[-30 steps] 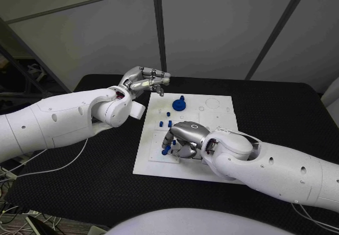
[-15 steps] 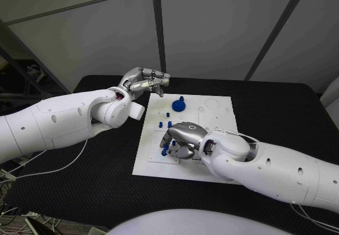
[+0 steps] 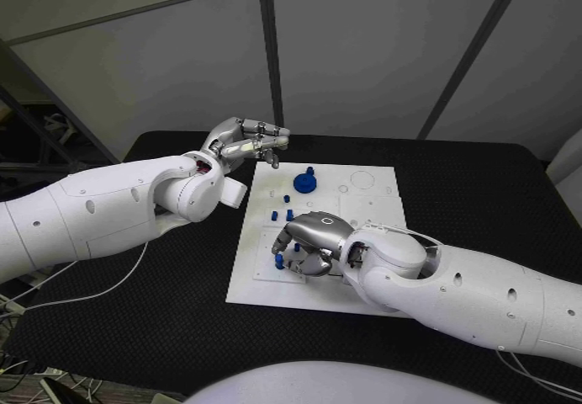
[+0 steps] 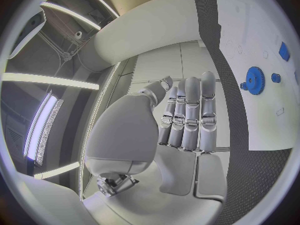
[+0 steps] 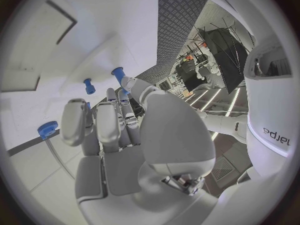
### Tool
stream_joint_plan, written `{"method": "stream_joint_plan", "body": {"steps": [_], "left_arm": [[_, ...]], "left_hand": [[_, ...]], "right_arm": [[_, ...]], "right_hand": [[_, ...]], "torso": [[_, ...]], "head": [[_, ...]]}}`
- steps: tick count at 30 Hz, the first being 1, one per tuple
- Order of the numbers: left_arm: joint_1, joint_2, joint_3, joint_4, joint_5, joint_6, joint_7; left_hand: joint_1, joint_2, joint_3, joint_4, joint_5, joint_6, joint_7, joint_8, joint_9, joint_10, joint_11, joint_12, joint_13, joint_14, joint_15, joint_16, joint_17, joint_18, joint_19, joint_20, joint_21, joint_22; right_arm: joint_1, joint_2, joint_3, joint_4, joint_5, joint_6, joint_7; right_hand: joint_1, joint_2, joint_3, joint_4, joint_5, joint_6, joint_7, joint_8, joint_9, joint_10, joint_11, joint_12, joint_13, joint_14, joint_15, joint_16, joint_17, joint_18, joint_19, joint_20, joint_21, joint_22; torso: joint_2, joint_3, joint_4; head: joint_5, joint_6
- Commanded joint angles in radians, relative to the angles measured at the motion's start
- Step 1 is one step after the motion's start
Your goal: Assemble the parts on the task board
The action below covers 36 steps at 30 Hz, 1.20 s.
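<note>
A: Looking down from the head, where is the right hand [image 3: 309,240]?

B: Over the task board [image 3: 364,210], toward the board's seven o'clock side, fingers curled down among the small blue parts. A blue peg [image 3: 279,262] sits at its fingertips [image 3: 286,244]. The wrist view shows a peg [image 5: 117,73] at the tip of the fingers, but I cannot tell whether it is pinched or merely touched.

A: And the left hand [image 3: 249,139]?

B: Raised off the board's eleven o'clock corner, above the black table [image 3: 485,181]. Its fingers [image 4: 190,110] lie straight, side by side, holding nothing.

A: Other parts?

B: A blue gear [image 3: 307,180] stands near the board's twelve o'clock edge, also visible from the left wrist [image 4: 255,80]. Small blue pegs [image 3: 288,199] lie between the gear and the right hand.
</note>
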Motion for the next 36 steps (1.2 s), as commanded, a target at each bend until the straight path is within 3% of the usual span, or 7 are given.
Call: {"method": "stream_joint_plan", "body": {"steps": [1,16,22,25,27,31,36], "left_arm": [[0.001,0.001,0.001,0.000,0.001,0.011,0.002],[0.001,-0.002,0.001,-0.004,0.001,0.012,0.003],[0.001,-0.006,0.001,-0.004,0.001,0.012,0.004],[0.001,-0.009,0.001,-0.002,0.001,0.011,0.006],[0.001,-0.011,0.001,-0.001,0.001,0.010,0.007],[0.001,-0.014,0.000,0.002,0.001,0.006,0.008],[0.001,-0.013,0.000,0.004,0.001,0.005,0.009]], "left_hand": [[-0.002,0.011,-0.008,0.000,0.000,-0.002,0.005,0.007,-0.001,-0.006,0.001,0.006,0.001,-0.003,0.001,-0.004,-0.002,-0.002,-0.006,0.003,-0.004,-0.002],[-0.002,0.011,-0.008,0.000,0.000,-0.002,0.005,0.007,-0.001,-0.006,0.001,0.006,0.001,-0.003,0.001,-0.004,-0.002,-0.002,-0.006,0.003,-0.004,-0.002],[-0.002,0.012,-0.009,0.000,0.000,-0.003,0.005,0.007,-0.001,-0.008,0.001,0.007,0.001,-0.004,0.001,-0.005,-0.003,-0.002,-0.006,0.004,-0.005,-0.002],[-0.002,0.012,-0.009,0.000,0.000,-0.003,0.005,0.007,-0.001,-0.008,0.001,0.007,0.001,-0.004,0.001,-0.005,-0.003,-0.002,-0.006,0.004,-0.005,-0.002],[-0.002,0.012,-0.009,0.000,0.000,-0.003,0.005,0.007,-0.001,-0.009,0.001,0.007,0.001,-0.004,0.001,-0.005,-0.003,-0.002,-0.006,0.004,-0.006,-0.002],[-0.002,0.012,-0.009,0.000,0.000,-0.003,0.005,0.007,-0.001,-0.009,0.001,0.007,0.001,-0.004,0.001,-0.005,-0.003,-0.002,-0.006,0.004,-0.006,-0.002],[-0.003,0.011,-0.010,0.001,0.000,-0.003,0.005,0.007,-0.001,-0.009,0.001,0.007,0.001,-0.004,0.001,-0.005,-0.003,-0.002,-0.006,0.004,-0.006,-0.003]], "right_arm": [[0.001,-0.001,0.000,0.005,0.004,-0.011,0.020],[0.004,-0.114,0.002,0.096,0.090,-0.183,0.072],[0.020,-0.229,0.026,0.157,0.244,-0.207,0.059],[0.028,-0.306,0.039,0.182,0.311,-0.196,0.014],[0.030,-0.349,0.043,0.195,0.342,-0.185,-0.019],[0.034,-0.462,0.047,0.232,0.390,-0.172,-0.108],[0.033,-0.546,0.048,0.271,0.385,-0.195,-0.167]], "right_hand": [[0.002,-0.010,-0.008,-0.001,-0.007,-0.008,0.000,-0.003,-0.001,-0.009,0.002,-0.005,-0.001,0.008,0.006,-0.007,-0.005,0.018,-0.009,0.000,-0.006,-0.005],[0.006,-0.008,-0.054,-0.003,-0.019,-0.051,-0.007,0.001,-0.014,-0.041,-0.002,0.030,-0.005,-0.015,0.003,-0.064,-0.091,0.040,-0.070,-0.001,-0.085,-0.088],[-0.027,0.007,-0.070,0.031,-0.024,0.008,-0.003,0.029,-0.002,0.112,-0.022,0.114,0.021,-0.007,-0.010,-0.057,-0.084,0.033,-0.043,-0.010,-0.066,-0.066],[-0.063,0.002,-0.105,0.061,-0.043,0.046,-0.028,0.049,0.007,0.242,-0.056,0.194,0.064,0.004,-0.034,-0.037,-0.057,0.023,-0.008,-0.026,-0.035,-0.032],[-0.086,-0.005,-0.145,0.080,-0.041,0.070,-0.053,0.069,0.015,0.329,-0.085,0.302,0.140,0.032,-0.064,0.032,0.040,0.005,0.049,-0.050,0.023,0.031],[-0.092,0.024,-0.260,0.134,0.019,0.064,-0.077,0.132,0.055,0.385,-0.109,1.130,1.047,0.062,-0.075,0.182,0.258,-0.027,0.138,-0.072,0.121,0.141],[-0.090,0.033,-0.328,0.173,0.041,0.030,-0.067,0.177,0.088,0.377,-0.092,1.232,1.177,0.065,-0.066,0.211,0.301,-0.033,0.157,-0.066,0.145,0.170]], "torso": [[0.000,0.0003,-0.0003],[-0.002,0.0000,-0.0026],[-0.003,-0.0014,-0.0027],[-0.005,-0.0024,-0.0050],[-0.005,-0.0030,-0.0074],[-0.006,-0.0058,-0.0137],[-0.005,-0.0064,-0.0173]], "head": [[-0.001,0.001],[-0.007,0.008],[-0.033,0.016],[-0.044,0.022],[-0.057,0.024],[-0.085,0.029],[-0.108,0.034]]}}
